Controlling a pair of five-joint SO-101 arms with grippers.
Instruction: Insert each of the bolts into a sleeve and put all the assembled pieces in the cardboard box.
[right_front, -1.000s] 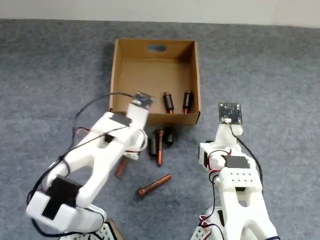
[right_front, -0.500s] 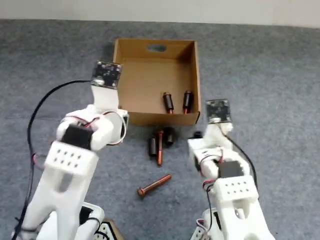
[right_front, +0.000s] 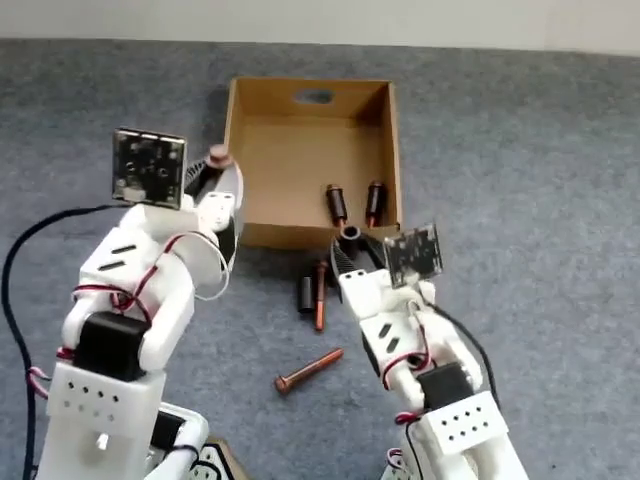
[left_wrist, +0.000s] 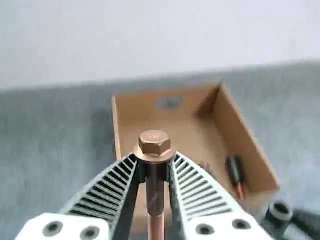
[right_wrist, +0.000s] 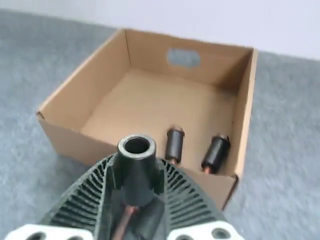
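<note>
Left wrist view shows the left hand (left_wrist: 155, 165) pinching a bolt (left_wrist: 155, 144); the right hand (right_wrist: 136, 172) pinches a sleeve (right_wrist: 136, 150).

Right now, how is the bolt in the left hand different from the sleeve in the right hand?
The bolt is copper-coloured, and the sleeve is black. The bolt is a thin rod with a six-sided head. The sleeve is a fatter tube with an open hole at its top end. Both point upward, and each is clamped in a hand: the bolt in the left hand, the sleeve in the right hand.
</note>
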